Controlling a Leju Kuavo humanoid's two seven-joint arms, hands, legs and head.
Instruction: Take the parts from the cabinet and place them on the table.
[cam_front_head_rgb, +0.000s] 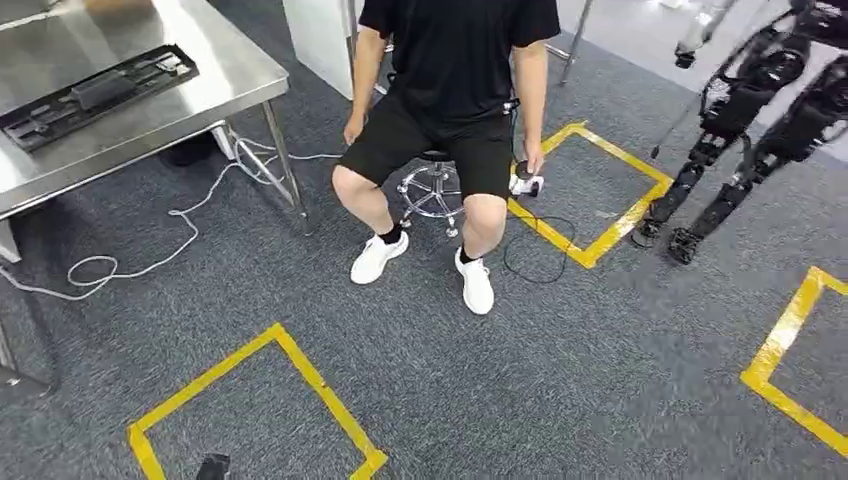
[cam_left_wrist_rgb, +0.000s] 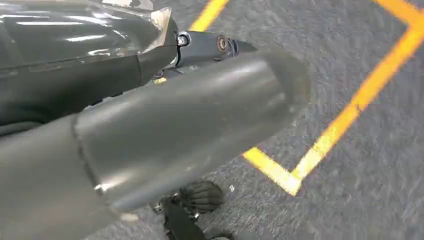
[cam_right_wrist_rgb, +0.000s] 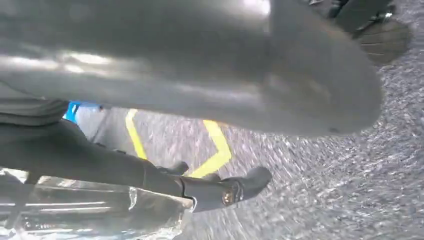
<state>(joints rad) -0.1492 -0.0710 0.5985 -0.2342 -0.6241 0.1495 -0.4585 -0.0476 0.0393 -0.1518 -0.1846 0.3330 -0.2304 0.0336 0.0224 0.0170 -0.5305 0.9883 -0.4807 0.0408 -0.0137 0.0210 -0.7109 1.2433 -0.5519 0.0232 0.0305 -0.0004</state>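
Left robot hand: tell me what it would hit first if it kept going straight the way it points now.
Most likely the grey carpet. In the left wrist view the left robot hand points down at the floor, roughly toward a yellow tape line. Nothing else shows in that line, though depth is hard to judge.

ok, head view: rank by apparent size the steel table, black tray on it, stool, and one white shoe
Largest to smallest as they look:
1. steel table, cut off by the frame edge
2. black tray
3. stool, mostly hidden by the seated person
4. white shoe

Stool versus shoe is unsure, since little of the stool shows.
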